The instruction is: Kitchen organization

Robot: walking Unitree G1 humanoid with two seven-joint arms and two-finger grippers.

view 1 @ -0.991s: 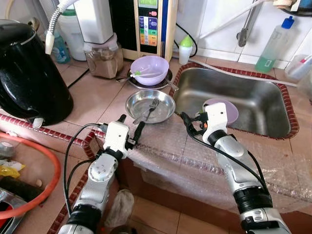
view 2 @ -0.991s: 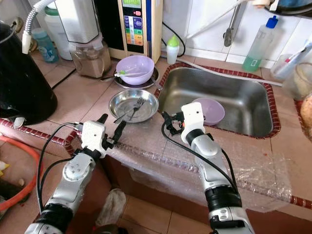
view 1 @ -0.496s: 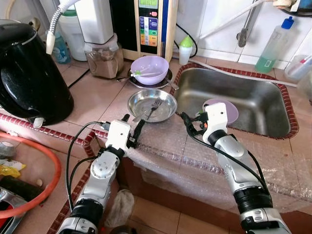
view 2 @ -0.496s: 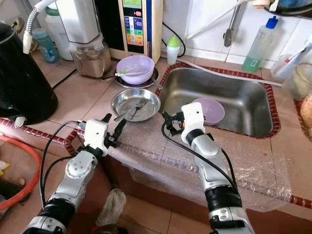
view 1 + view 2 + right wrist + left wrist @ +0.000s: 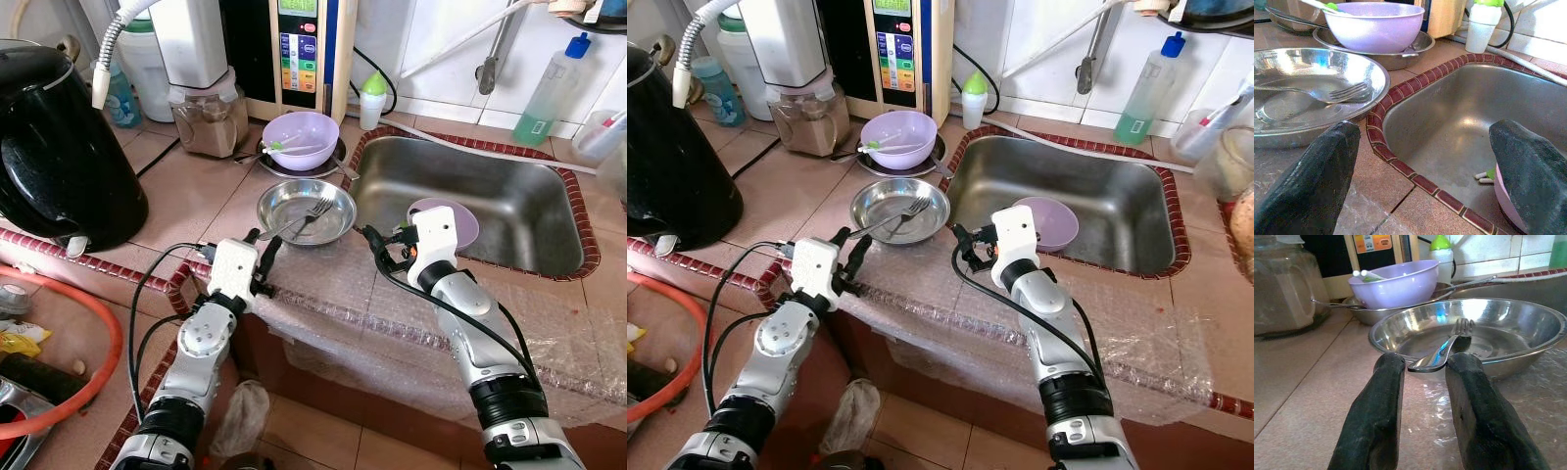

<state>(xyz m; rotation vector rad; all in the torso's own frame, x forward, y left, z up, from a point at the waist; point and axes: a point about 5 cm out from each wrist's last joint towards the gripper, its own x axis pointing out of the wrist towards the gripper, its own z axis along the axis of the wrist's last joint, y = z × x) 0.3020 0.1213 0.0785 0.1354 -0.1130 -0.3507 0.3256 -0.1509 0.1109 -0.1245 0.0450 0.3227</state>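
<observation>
Tiled kitchen counter [image 5: 186,201] w/ bubble wrap along the front edge, steel sink [image 5: 509,211] to the right.

Eye views: left gripper [image 5: 261,257] reaches fwd low over the counter edge, just short of the steel dish [image 5: 338,211]; fork [image 5: 306,214] lies in it, handle over the near rim. Right gripper [image 5: 384,250] held at the sink's near-left corner, by a purple plate [image 5: 465,217] in the basin. Purple bowl [image 5: 301,139] behind the dish, black kettle [image 5: 59,147] far left.

Left wrist view: fingers [image 5: 1374,418] slightly apart, fork handle tip between them, not clearly gripped.

Right wrist view: fingers [image 5: 1312,181] spread wide, holding nothing, brick-red sink rim between them
</observation>
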